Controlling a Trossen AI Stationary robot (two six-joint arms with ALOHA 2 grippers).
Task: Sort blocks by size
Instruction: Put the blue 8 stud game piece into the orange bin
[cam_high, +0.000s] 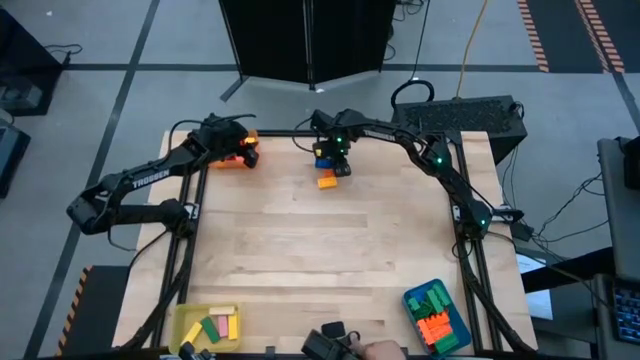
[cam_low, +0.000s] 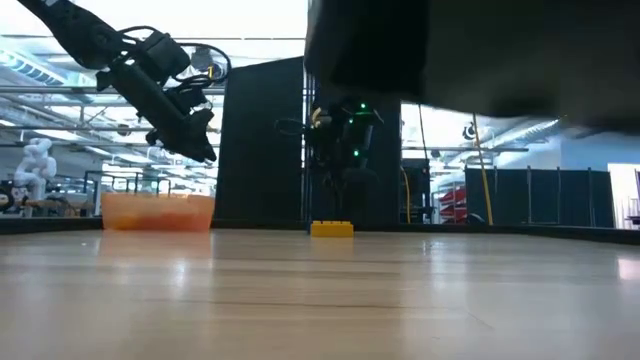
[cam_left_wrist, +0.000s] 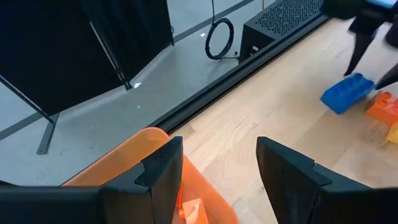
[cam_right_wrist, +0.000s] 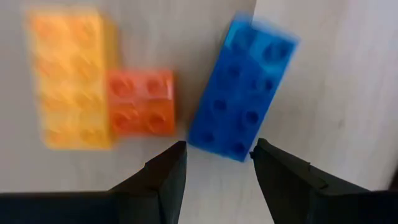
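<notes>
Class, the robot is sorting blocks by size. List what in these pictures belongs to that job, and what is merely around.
Belongs to the job:
- blue block
- small orange block
- yellow block
- orange tray
- yellow tray
- blue tray
- right gripper, fingers open
- left gripper, fingers open

Merely around:
- black box
- cables
- dark cabinet

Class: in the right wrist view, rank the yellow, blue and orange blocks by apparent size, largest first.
1. Yellow block and blue block: both long bars, too alike to separate.
2. Orange block: a small square, clearly smallest.
</notes>
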